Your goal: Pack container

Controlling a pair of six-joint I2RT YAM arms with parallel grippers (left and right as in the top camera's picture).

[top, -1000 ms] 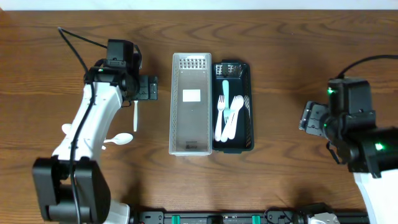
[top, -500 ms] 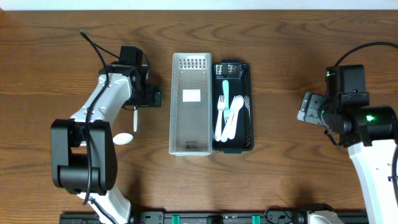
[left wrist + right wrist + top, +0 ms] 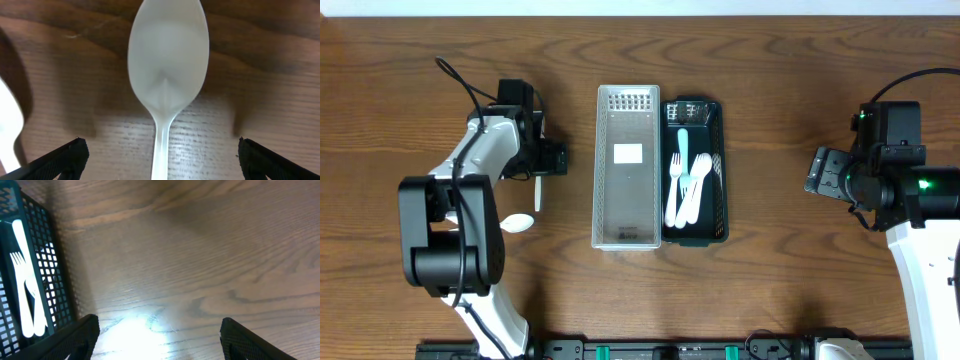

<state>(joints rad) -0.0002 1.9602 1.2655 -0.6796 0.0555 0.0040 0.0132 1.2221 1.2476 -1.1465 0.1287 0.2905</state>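
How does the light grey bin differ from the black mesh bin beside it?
The light grey perforated bin is longer than the black mesh bin. The grey bin holds only a white rectangle; the black bin holds white forks and a teal utensil. Both are rectangular, side by side.

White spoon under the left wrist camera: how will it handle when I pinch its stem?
The white spoon looks like thin moulded plastic, so probably very light and a little bendy along the narrow stem. It lies flat on the smooth table, so it may skid or pivot if nudged off-centre.
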